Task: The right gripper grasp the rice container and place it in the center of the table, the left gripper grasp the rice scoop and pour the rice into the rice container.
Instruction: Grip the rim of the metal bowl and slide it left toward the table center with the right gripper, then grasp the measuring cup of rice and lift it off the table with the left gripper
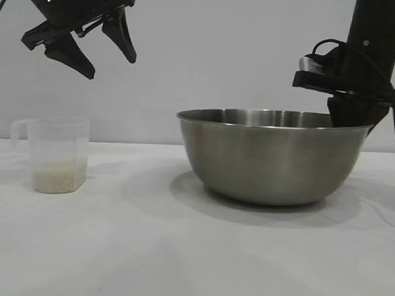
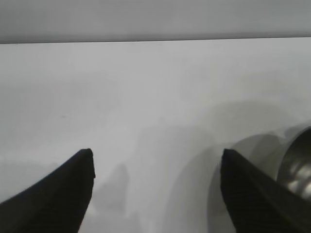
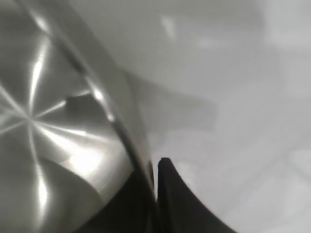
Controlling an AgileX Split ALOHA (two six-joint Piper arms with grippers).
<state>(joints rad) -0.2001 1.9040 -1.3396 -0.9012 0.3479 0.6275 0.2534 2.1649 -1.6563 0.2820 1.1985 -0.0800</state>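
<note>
The right claw (image 3: 154, 187) pinches the rice container's (image 3: 43, 126) thin rim, one finger inside the shiny bowl, the other outside over the white surface (image 3: 243, 97).

- Exterior view sits low, level with the desk (image 1: 193, 253), facing both arms.
- Left wrist view looks obliquely down from high up.
- Right wrist view hugs the bowl (image 3: 58, 136) rim; all three share it.

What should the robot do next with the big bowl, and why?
Probably drag or lift the bowl toward the table's middle. The right pincer looks shut on the bowl's rim, one finger inside, one outside, and the bowl sits right of centre. The left pincer hangs open above the scoop, waiting.
</note>
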